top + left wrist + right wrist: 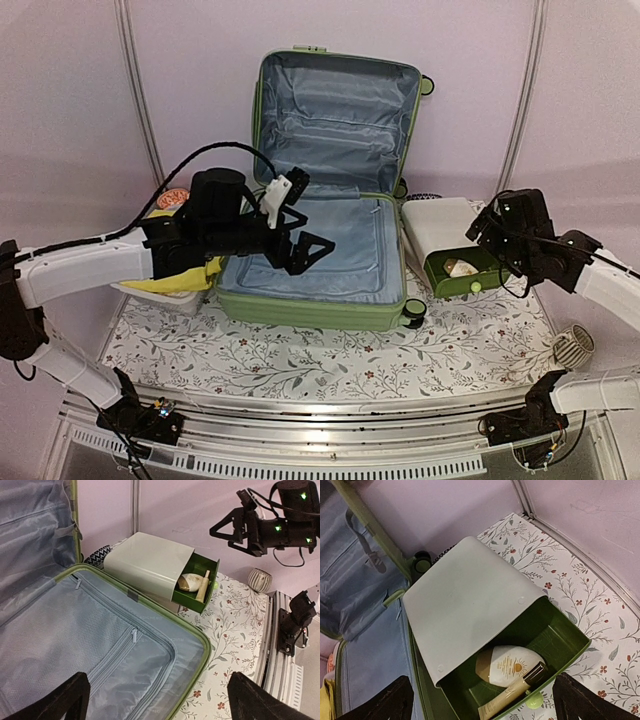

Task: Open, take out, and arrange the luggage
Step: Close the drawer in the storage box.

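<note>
Black, wedge-shaped jaws on the left gripper stand spread wide with nothing between them, hanging over the flat half of the luggage. The right gripper is likewise spread wide and holds nothing. It hangs above a small box just to the right of the luggage.

That box is a pale sleeve with a dark green drawer slid partway out. In the drawer a white-and-tan bottle and a slim beige tube with a dark cap lie side by side, touching. On the luggage's left, a white basket holds something yellow.

The right wrist view alone makes out a sun mark on the bottle. The left wrist view shows a black-and-white zigzag item behind the box, of which the right wrist view catches only a sliver. It also gives a ribbed cup on the floral tablecloth more plainly than the overhead view does. Only the overhead view takes in the basket and the whole of the luggage.

The luggage lies mid-table and open, a light green hard shell with its lid raised upright against the back wall and its base flat. Grey-blue fabric lines both halves. A zipped panel with a mesh pocket covers the base, and a wheel shows at the near right corner.
</note>
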Controlling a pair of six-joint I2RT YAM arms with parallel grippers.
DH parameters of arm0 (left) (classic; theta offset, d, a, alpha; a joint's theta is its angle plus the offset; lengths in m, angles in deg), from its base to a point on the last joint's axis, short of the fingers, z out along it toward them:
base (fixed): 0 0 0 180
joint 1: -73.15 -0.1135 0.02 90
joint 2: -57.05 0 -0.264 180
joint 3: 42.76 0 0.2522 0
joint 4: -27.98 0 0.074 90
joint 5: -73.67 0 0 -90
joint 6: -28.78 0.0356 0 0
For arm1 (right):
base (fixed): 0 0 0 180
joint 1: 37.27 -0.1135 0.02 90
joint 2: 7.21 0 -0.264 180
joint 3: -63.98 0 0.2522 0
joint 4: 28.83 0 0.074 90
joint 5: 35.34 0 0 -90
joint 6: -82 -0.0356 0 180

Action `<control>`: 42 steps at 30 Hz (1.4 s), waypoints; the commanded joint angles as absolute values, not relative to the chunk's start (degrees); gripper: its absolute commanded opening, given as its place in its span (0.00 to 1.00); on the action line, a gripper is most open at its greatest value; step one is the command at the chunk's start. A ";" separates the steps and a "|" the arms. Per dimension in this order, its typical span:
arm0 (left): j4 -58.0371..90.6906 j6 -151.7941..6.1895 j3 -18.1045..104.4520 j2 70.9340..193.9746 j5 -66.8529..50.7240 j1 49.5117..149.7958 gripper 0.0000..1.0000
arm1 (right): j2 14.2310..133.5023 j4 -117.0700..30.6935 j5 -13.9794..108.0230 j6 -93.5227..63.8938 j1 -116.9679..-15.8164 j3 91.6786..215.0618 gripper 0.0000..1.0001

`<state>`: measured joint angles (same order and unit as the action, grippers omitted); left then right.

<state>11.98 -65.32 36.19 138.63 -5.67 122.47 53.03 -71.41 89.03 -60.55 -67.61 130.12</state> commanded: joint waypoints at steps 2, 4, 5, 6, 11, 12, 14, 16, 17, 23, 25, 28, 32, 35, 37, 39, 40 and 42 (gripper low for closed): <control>12.47 -67.06 34.13 134.98 -11.08 121.36 0.98 | 49.09 -73.40 78.49 -47.88 -67.42 129.61 0.99; 13.24 -67.60 33.05 133.98 -11.65 120.89 0.98 | 48.42 -73.38 74.70 -45.22 -67.46 129.14 0.99; 13.60 -67.94 32.59 133.65 -11.89 120.61 0.98 | 48.38 -74.04 72.73 -44.05 -67.42 128.99 0.99; 13.80 -68.37 32.24 133.34 -11.91 120.32 0.98 | 48.42 -74.46 70.91 -43.51 -67.42 128.71 0.99; 14.87 -70.27 30.42 132.36 -10.85 119.00 0.98 | 47.81 -72.87 63.17 -43.01 -67.41 123.36 0.99; 14.88 -70.58 30.14 132.30 -10.73 118.77 0.98 | 47.59 -71.72 61.53 -43.13 -67.41 121.83 0.99; 14.65 -71.16 29.69 131.92 -11.05 118.41 0.98 | 47.46 -70.14 58.90 -43.53 -67.46 119.30 0.97; 14.30 -71.84 29.19 131.31 -11.89 117.89 0.98 | 47.33 -69.14 57.06 -44.27 -67.46 117.19 0.96; 14.23 -72.48 28.80 130.93 -12.79 117.63 0.98 | 47.12 -68.57 56.24 -44.66 -67.45 116.23 0.95; 17.09 -74.64 24.99 128.28 -13.41 115.45 0.98 | 44.69 -66.50 55.03 -46.30 -67.46 111.91 0.93; 17.30 -74.75 24.80 128.24 -12.58 114.97 0.98 | 44.41 -66.51 55.27 -46.55 -67.35 111.08 0.92; 17.14 -74.76 25.03 128.50 -11.36 114.57 0.98 | 44.31 -66.50 55.16 -46.71 -66.87 110.30 0.90; 17.12 -74.58 24.98 128.37 -10.76 114.38 0.98 | 43.61 -65.85 54.34 -46.86 -65.35 109.29 0.88; 17.12 -74.41 25.01 128.10 -10.38 114.29 0.98 | 42.49 -64.29 51.38 -46.76 -62.58 107.62 0.85; 17.12 -74.34 24.97 127.94 -10.21 114.20 0.98 | 41.85 -62.56 48.24 -46.60 -60.13 106.05 0.82; 17.04 -74.24 25.07 127.69 -10.20 114.18 0.98 | 41.29 -61.01 45.46 -46.44 -58.13 104.82 0.81; 16.98 -74.15 24.98 127.52 -10.30 114.12 0.98 | 41.04 -60.33 44.46 -46.42 -57.31 104.40 0.80; 17.10 -74.06 24.61 127.09 -10.43 114.11 0.98 | 40.48 -58.85 42.84 -46.38 -55.83 103.47 0.77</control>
<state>15.65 -74.37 25.46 128.84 -10.78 114.69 41.91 -63.50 48.29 -46.59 -58.26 105.22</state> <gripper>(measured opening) 0.984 0.794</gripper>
